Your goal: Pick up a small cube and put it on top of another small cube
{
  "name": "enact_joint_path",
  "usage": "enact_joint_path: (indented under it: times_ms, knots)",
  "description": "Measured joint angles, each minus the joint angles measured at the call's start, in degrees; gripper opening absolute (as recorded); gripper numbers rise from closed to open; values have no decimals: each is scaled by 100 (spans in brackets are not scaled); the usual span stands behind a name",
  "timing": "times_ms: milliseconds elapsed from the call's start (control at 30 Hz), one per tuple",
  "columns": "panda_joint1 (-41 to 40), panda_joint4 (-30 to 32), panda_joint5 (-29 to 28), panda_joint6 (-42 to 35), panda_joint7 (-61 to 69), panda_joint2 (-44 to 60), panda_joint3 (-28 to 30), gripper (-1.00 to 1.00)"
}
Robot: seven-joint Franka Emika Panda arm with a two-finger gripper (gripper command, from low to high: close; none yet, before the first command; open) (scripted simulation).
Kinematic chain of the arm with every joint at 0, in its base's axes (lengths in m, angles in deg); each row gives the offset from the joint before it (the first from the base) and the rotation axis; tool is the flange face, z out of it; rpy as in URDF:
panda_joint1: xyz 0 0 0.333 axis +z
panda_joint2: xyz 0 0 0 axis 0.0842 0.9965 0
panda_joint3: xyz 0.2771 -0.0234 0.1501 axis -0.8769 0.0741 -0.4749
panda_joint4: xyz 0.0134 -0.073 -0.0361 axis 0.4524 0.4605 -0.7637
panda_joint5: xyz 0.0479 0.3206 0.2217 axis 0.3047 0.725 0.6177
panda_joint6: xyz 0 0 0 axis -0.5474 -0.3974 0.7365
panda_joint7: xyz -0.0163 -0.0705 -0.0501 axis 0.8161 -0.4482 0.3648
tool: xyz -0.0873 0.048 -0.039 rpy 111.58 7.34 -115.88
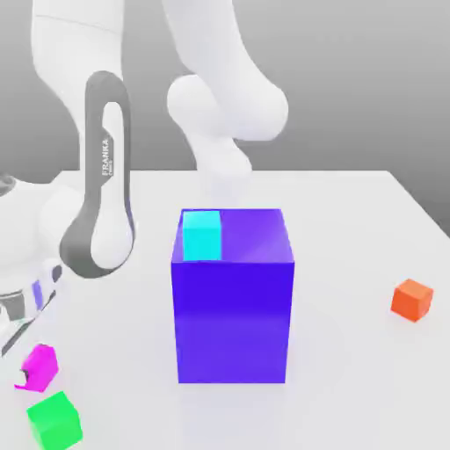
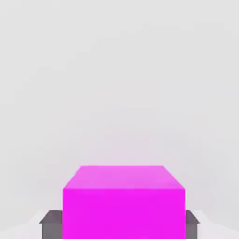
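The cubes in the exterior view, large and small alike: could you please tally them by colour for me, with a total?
Magenta cube: 1
Green cube: 1
Cyan cube: 1
Orange cube: 1
Large blue-violet cube: 1
Total: 5

Noted in exterior view: large blue-violet block point(image 1: 233, 321), to the exterior view's right of the pincer point(image 2: 123, 228) and well apart from it. Upright, flat-faced, taller than wide across the front; top face visible, more purple than the front. Resting on a pale, near-white table point(image 1: 343, 378), with a faint bluish tint just below the block's front edge. Table surface: under the pincer and extending well past it to the exterior view's right. Beyond pincer and table's straight far edge: plain grey backdrop point(image 1: 352, 88), darker lower down.
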Motion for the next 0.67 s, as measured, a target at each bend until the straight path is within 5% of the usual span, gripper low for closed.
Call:
enact_joint_path:
  times_ms: [233, 400, 533, 567, 667]
  knots:
    - [98, 156, -171, -687, -130, -837, 115, -100]
    - [665, -645, -468, -1659, -292, -1014, -317, -100]
    - [786, -837, -527, -1212, -324, -372, -383, -100]
    - [793, -849, -531, -1097, -327, -246, -383, 100]
    - [793, -849, -531, -1097, -327, -246, -383, 100]
